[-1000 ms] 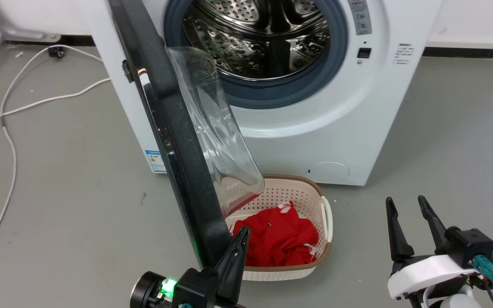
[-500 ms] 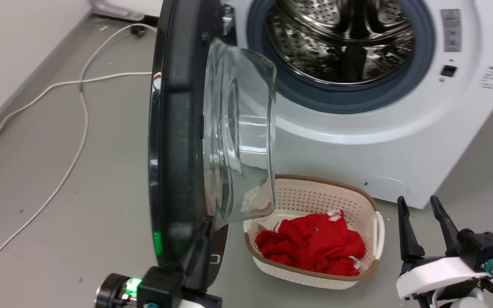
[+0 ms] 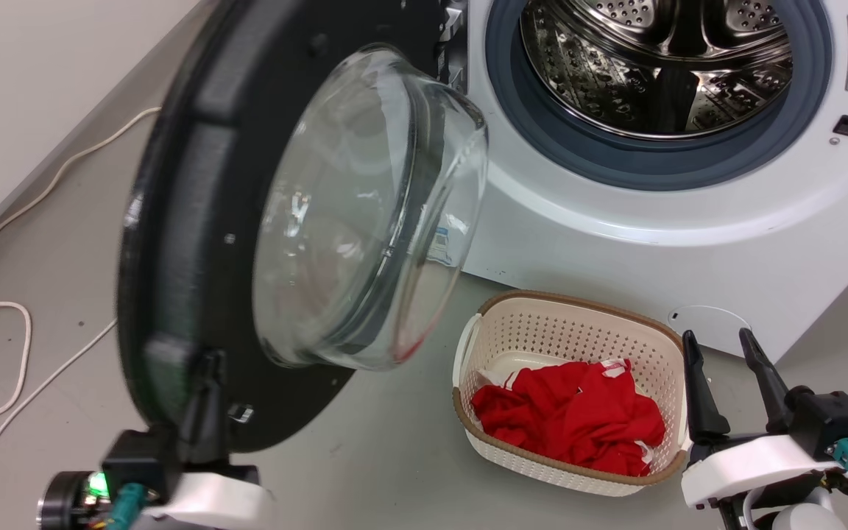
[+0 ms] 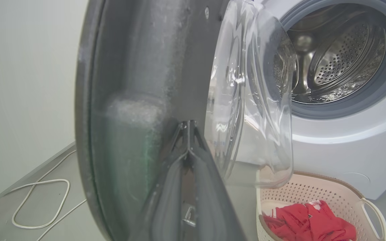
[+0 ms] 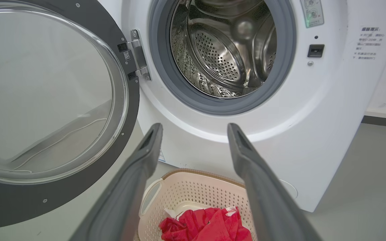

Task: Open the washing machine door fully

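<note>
Standing swung well clear of the drum (image 3: pixel 659 66), the door (image 3: pixel 196 221) hangs on its hinge (image 5: pixel 138 55) to the robot's left, glass bowl facing out toward the basket (image 3: pixel 571 305) on the floor. The opening is wholly uncovered, so most of the task looks done. What may be left is a last push to the hinge's stop; how much travel remains I cannot tell. The left fingers (image 4: pixel 209 187) are pressed together, tips against the door's inner face near its lower rim, gripping nothing. The right fingers (image 5: pixel 131 180) are spread apart, idle beside the basket.
</note>
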{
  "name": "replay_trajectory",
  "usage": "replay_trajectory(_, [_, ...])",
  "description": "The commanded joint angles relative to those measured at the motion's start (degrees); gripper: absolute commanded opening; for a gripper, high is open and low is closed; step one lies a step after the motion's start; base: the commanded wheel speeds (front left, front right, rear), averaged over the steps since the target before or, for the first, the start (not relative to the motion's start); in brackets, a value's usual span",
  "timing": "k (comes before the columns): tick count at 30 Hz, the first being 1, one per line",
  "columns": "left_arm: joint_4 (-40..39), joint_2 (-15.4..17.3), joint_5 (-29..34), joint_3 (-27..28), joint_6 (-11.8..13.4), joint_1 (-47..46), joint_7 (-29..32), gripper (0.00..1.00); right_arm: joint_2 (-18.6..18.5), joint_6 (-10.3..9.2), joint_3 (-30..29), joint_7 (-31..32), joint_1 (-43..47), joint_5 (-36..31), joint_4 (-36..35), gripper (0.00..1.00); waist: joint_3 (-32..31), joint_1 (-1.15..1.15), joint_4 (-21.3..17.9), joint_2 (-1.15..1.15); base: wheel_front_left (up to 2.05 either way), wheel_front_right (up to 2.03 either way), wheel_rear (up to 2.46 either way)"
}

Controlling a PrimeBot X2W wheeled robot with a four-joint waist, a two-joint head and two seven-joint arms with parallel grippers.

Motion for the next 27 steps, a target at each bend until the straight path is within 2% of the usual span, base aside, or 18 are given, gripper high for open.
replay_trajectory(1, [2.59, 1.16, -1.60, 2.84, 0.23, -1.30, -0.87, 0.00, 0.06, -0.04, -0.20, -0.06, -0.87, -0.70, -0.12, 1.00, 0.32, 0.00, -0.45, 0.00, 0.00, 0.00, 0.00])
replay_trajectory(5, [7.23, 2.21, -4.75, 7.31, -0.51, -3.21, -2.79, 0.00, 0.06, -0.04, -0.59, 0.18, -1.03, -1.23, -0.35, 1.00, 0.68, 0.00, -1.33, 0.00, 0.00, 0.00, 0.00])
replay_trajectory(11, [16.04, 4.46, -9.41, 13.34, -3.38, -8.08, -5.43, 0.00, 0.07, -0.04, -0.93, 0.61, -1.33, -1.72, -0.86, 1.00, 1.23, 0.00, -2.62, 0.00, 0.00, 0.00, 0.00])
replay_trajectory(16, [20.98, 5.67, -10.21, 15.25, -4.75, -11.61, -6.56, 0.00, 0.06, -0.04, -0.99, 0.80, -1.55, -1.68, -1.06, 1.00, 1.53, 0.00, -3.39, 0.00, 0.00, 0.00, 0.00])
replay_trajectory(27, [36.97, 9.57, -12.75, 19.25, -10.71, -22.28, -7.74, 0.00, 0.06, -0.04, -0.83, 0.93, -2.07, -1.57, -1.15, 1.00, 2.59, 0.00, -4.81, 0.00, 0.00, 0.00, 0.00])
